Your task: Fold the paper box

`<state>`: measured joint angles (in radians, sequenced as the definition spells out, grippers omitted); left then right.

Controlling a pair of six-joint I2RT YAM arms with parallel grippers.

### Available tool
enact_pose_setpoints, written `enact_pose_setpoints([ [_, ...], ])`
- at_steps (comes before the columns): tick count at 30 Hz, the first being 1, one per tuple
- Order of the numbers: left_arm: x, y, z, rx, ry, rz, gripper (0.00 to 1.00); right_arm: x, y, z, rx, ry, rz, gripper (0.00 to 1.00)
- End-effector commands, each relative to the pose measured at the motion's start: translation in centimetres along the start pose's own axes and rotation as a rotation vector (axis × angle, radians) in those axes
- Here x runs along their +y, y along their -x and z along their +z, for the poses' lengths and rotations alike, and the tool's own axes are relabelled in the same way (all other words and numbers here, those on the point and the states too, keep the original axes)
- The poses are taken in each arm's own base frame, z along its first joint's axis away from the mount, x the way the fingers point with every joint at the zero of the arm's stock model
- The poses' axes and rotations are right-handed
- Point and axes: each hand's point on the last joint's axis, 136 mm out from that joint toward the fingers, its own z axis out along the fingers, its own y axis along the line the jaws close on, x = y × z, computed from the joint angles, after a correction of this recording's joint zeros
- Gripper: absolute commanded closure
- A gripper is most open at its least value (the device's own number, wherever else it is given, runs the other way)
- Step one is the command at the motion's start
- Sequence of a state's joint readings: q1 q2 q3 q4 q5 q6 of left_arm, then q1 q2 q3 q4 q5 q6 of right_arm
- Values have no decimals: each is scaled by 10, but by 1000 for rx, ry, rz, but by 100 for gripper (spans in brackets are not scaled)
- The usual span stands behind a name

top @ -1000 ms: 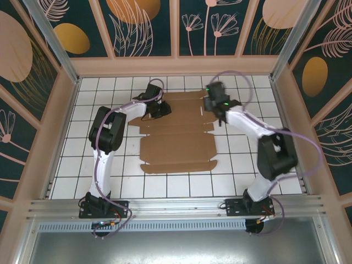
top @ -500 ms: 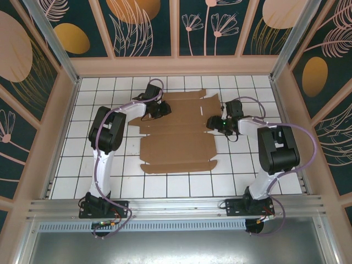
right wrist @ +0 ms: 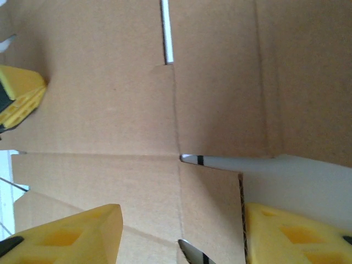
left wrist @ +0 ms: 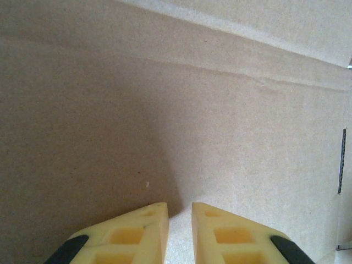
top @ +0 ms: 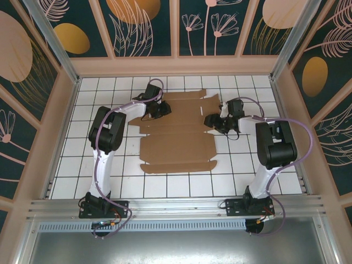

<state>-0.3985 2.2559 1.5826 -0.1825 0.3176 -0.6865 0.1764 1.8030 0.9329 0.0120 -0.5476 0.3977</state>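
The paper box (top: 179, 137) lies unfolded and flat on the white-tiled table (top: 110, 176), toward the middle of its far edge. It looks light and stiff but easy to slide, bending readily only along its creases, so it is best taken by a flap edge beside a crease.

The left gripper (left wrist: 180, 213) is at the sheet's far-left part, jaws nearly together; I cannot tell whether they pinch cardboard. The right gripper (right wrist: 182, 220) straddles a right-hand flap corner, jaws wide apart and holding nothing.

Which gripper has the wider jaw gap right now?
The right gripper: its fingers stand far apart, with an edge of the paper box between them. The left gripper has its fingers nearly together, with only a thin slit between them.
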Motion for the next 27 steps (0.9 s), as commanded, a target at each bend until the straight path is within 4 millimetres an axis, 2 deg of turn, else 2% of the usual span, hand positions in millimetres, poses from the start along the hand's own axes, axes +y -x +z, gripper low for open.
enact_pose_setpoints([
  [1,45,-30,17,89,117,-67,79,27,11,-10,-18,84,-25,43],
  [5,46,-29,16,87,116,-71,80,37,5,-12,-11,102,-36,46],
  [10,46,-30,17,88,111,-74,80,52,-12,9,49,91,-88,47],
  [16,42,-30,17,89,96,-75,80,49,-13,21,51,54,-99,47],
  [18,39,-29,15,86,86,-73,79,49,2,9,-22,-8,-135,47],
  [20,36,-25,12,74,78,-65,79,56,23,-15,-136,-58,-186,48],
  [22,27,-17,4,48,61,-45,77,75,41,-40,-249,-86,-271,45],
  [24,10,-5,-7,17,19,-14,74,92,50,-58,-313,-81,-324,42],
  [27,-23,14,-33,-46,-71,29,69,110,58,-66,-343,-102,-382,42],
])
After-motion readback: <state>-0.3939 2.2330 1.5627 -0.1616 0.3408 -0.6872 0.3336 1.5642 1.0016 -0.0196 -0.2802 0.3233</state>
